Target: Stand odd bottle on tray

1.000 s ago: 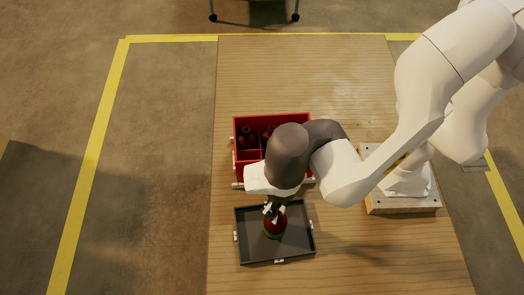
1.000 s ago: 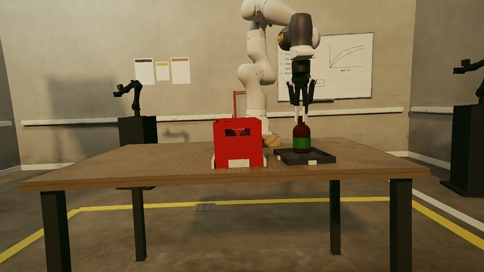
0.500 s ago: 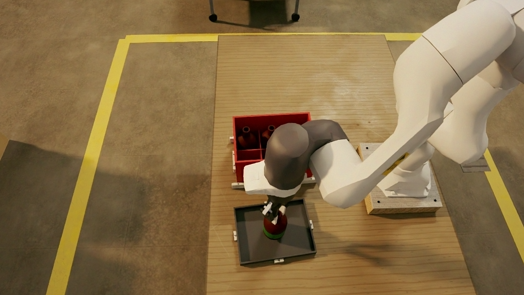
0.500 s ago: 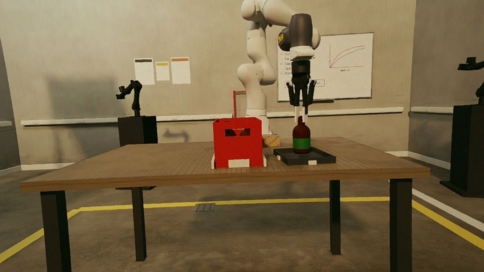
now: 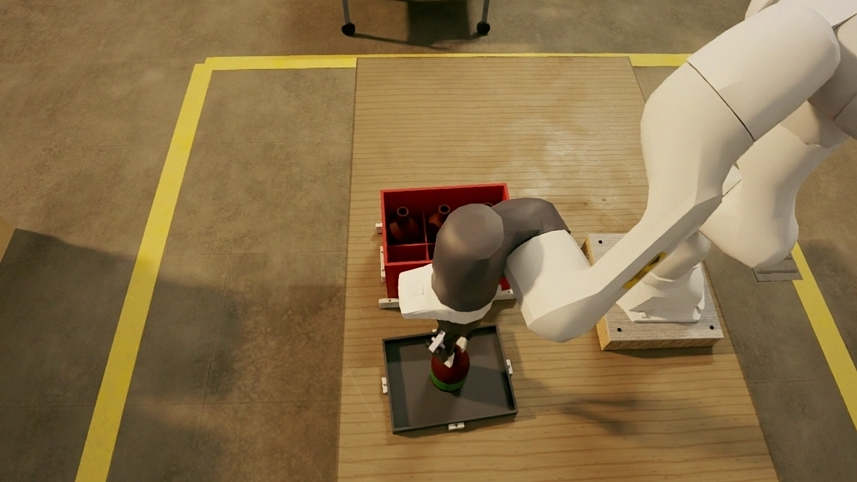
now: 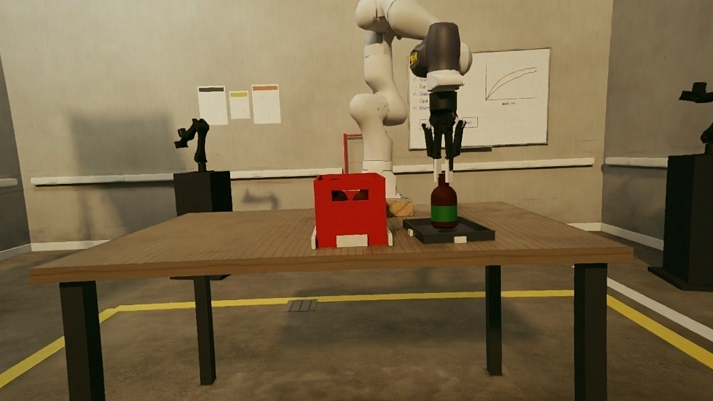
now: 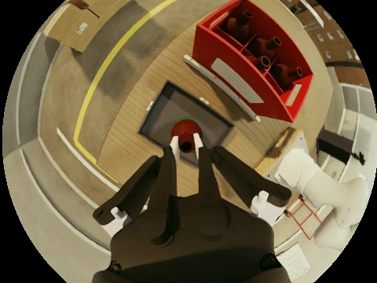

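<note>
A dark red bottle with a green label is upright at the middle of the dark grey tray. Its base appears at the tray floor; exact contact is hard to see. My gripper points down and is shut on this bottle's neck, a pale fingertip on each side. The red crate stands level beside the tray. In the wrist view it holds several bottles, including one bottle in a corner. Neck thickness differences cannot be told.
White blocks sit against the crate and tray edges, such as one block. The arm passes over the crate's right part. The robot's base plate stands at the right in the top view.
</note>
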